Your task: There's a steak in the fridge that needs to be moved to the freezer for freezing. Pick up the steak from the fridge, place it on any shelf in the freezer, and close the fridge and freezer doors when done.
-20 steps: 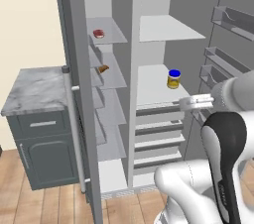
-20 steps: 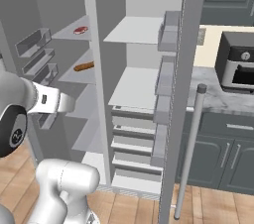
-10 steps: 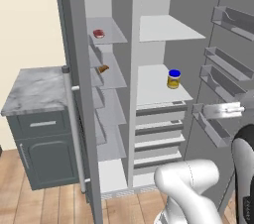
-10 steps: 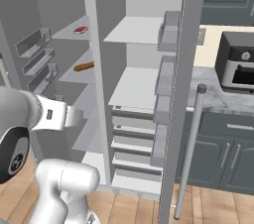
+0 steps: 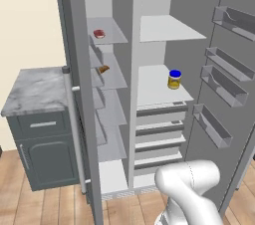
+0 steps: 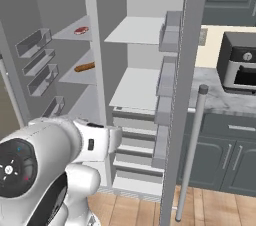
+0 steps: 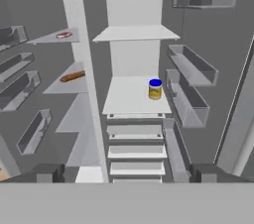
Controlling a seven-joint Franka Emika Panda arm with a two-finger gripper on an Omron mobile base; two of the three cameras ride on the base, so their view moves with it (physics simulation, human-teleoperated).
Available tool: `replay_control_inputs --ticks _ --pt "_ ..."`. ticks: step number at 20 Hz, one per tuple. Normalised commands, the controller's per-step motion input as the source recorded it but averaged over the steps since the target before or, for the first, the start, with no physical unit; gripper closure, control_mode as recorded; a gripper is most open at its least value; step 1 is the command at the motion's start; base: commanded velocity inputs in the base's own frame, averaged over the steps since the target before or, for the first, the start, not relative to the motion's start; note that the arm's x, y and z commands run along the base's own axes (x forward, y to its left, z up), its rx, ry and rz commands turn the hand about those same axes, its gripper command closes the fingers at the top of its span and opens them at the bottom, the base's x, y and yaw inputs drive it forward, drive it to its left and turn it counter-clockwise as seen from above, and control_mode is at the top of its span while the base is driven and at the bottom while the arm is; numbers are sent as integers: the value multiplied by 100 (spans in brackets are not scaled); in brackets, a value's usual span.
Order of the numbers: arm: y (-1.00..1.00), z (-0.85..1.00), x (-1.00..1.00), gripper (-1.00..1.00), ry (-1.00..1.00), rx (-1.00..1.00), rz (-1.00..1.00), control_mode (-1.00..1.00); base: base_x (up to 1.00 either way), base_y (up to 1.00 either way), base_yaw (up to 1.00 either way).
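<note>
**Open gripper facing the open fridge and freezer**

Gripper (image 7: 126, 173): you see its two dark finger tips standing far apart at the bottom of the hand view, with nothing between them; the hand looks straight into the tall grey unit from well outside it. In the right base view the white wrist reaches forward at the lower left.

Fridge (image 5: 164, 30): the wider compartment on the right of the unit in the left base view, with solid white shelves above a stack of white drawers. Its door (image 5: 234, 69) stands swung open on the right, showing grey bins on its inner face.

Freezer (image 5: 112, 114): the narrower compartment on the left, fitted with translucent glassy shelves. Its door (image 5: 74, 94) is also swung open, seen edge-on, with the silver bar handle on its outer side.

Grey cabinet (image 5: 37, 134): a marble-topped unit standing just left of the freezer door.

Yellow blue-lidded jar (image 5: 174, 79): upright on the lower white fridge shelf, near its right front.

Steak (image 5: 99, 34): you find it lying flat on the top glassy shelf (image 5: 112, 32) of the freezer.

Orange-brown item (image 5: 103, 69): it rests on the freezer shelf just below the steak.
</note>
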Motion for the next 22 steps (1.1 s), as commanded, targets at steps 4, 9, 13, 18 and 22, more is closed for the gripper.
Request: replay_control_inputs --ticks 4,9,13,18,22 --pt "-65 -40 2 -100 -26 0 1 -100 0 0 0" --pt "-55 -49 1 -100 -28 0 5 -100 0 0 0" --pt "-79 -30 0 -100 -9 0 6 -100 0 0 0" --pt "-70 -30 12 -100 -9 0 11 -100 0 0 0" --pt "-43 -36 42 -100 -13 0 18 -100 0 0 0"
